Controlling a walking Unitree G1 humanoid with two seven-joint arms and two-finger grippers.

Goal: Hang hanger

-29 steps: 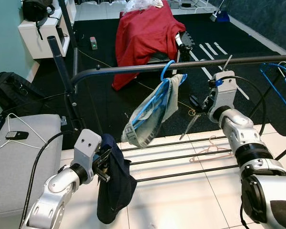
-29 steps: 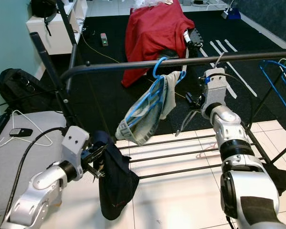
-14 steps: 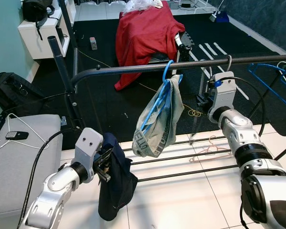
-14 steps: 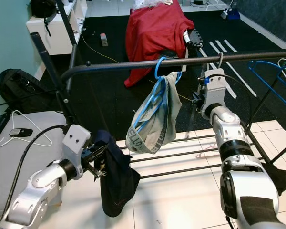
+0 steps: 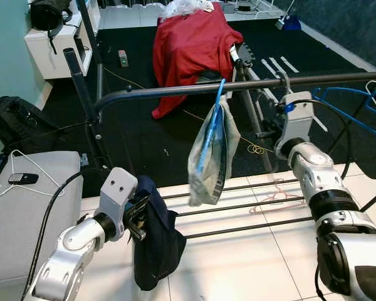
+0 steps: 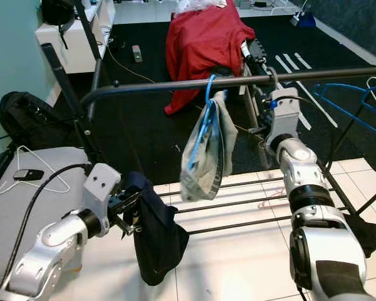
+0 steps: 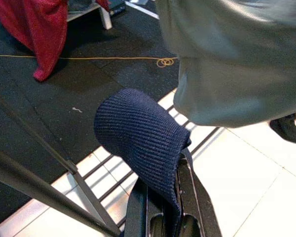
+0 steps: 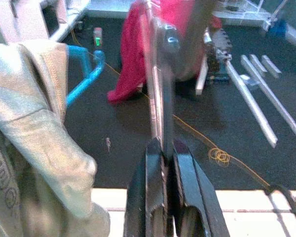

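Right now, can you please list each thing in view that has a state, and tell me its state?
Blue hanger: hooked on the rail, carrying a grey garment.
Left gripper: shut on a dark blue cloth, held low beside the rack.
Right gripper: shut on a thin metal hanger, raised at the rail.
Red cloth: draped over furniture behind.

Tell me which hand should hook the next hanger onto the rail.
Right. The right hand is up by the rail, shut on a grey hanger whose hook sits at the rail, beside the blue hanger. The left hand is low, shut on a navy garment.
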